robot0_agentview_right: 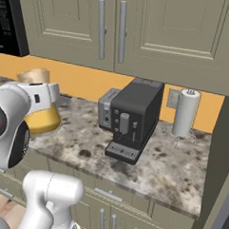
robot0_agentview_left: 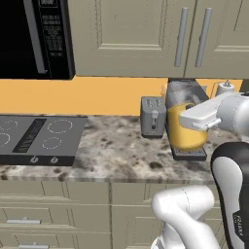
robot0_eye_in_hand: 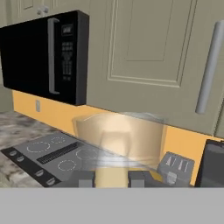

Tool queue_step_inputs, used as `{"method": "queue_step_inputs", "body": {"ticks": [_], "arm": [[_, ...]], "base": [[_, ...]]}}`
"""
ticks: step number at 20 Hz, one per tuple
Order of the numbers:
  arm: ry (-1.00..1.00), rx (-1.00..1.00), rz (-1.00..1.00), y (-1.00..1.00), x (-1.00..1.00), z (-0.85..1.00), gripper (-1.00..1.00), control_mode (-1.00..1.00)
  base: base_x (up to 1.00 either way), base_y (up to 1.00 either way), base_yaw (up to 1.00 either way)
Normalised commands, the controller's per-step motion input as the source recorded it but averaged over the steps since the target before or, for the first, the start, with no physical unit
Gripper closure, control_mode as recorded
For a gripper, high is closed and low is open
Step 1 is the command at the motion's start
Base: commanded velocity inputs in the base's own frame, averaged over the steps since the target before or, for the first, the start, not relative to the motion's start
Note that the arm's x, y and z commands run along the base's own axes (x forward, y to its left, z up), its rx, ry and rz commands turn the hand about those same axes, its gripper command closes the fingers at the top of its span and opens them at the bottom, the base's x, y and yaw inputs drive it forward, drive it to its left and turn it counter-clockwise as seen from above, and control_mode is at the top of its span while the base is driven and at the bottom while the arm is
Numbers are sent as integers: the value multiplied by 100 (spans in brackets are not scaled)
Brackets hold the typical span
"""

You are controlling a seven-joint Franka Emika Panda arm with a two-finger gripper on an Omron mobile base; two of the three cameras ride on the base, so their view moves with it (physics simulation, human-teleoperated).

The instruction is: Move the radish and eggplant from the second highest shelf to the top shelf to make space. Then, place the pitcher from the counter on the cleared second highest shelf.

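1. End effector [robot0_eye_in_hand: 111, 178] clamped on the pitcher [robot0_agentview_left: 186, 127], held above the tabletop [robot0_agentview_left: 116, 146].
2. Toaster [robot0_agentview_left: 152, 116] and coffee machine [robot0_agentview_right: 135, 120] just beside; cooktop [robot0_agentview_left: 36, 138] well apart, open stone between.
3. Pitcher contents: can't tell.

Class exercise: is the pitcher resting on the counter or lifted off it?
Lifted. The pitcher hangs above the counter in the shut gripper, its base clear of the stone.

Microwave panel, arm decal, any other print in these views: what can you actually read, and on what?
Nothing is legible.
microwave keypad: pale marks, too small to read.
Arm's forearm: pale lettering, blurred.
cooktop: ring outlines and knobs, no words.
coffee machine and toaster: no visible label.
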Motion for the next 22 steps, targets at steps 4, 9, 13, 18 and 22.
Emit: {"method": "queue_step_inputs", "body": {"ticks": [4, 9, 13, 18, 22], "arm": [[0, 0, -2, 0, 2, 0, 100, -100], [0, 0, 0, 0, 0, 0, 100, 100], [0, 0, 0, 0, 0, 0, 100, 100], [0, 0, 0, 0, 0, 0, 100, 100], [0, 0, 0, 0, 0, 0, 100, 100]], "base": [[0, 0, 0], [-5, 0, 0], [-62, 0, -5], [-99, 1, -9], [-100, 14, -16]]}}
